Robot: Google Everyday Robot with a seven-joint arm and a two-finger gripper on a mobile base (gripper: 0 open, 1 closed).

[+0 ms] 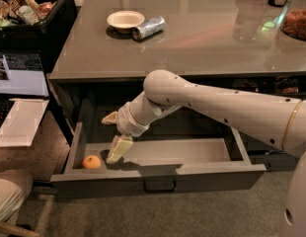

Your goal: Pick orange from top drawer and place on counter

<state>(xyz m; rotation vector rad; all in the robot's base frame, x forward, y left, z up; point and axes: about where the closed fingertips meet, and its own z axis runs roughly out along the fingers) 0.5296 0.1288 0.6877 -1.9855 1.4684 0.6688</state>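
While the drawer (158, 174) is standing pulled out beneath the counter (207, 43), the orange (92, 162) is lying on the drawer floor in the front left corner, close to the left wall and the front wall. It is resting free of any grip.

The arm (217, 102) is reaching in from the right, crossing above the drawer's right half and bending down into the left half. The gripper (109, 139) is hanging inside the drawer, just right of the orange and pointing down and to the left. Its fingers (119, 149) are spreading wide apart and holding nothing. One is slanting down with its tip at the drawer floor, just beside the orange. The other is sitting higher, toward the back of the drawer. The lower tip is not touching the orange.

The handle (159, 185) is showing at the middle of the drawer front. The arm's shadow is falling on the drawer floor along the front wall.

On the counter, a pale bowl (125, 19) is sitting near the back left, and a can (148, 27) is lying on its side just to the bowl's right. A clear container (297, 23) with reddish contents is standing at the far right edge of the view. The counter surface is reflecting light.

Left of the counter, a dark bin (29, 9) is holding assorted packets. White papers (19, 122) are lying lower down, to the left of the drawer.
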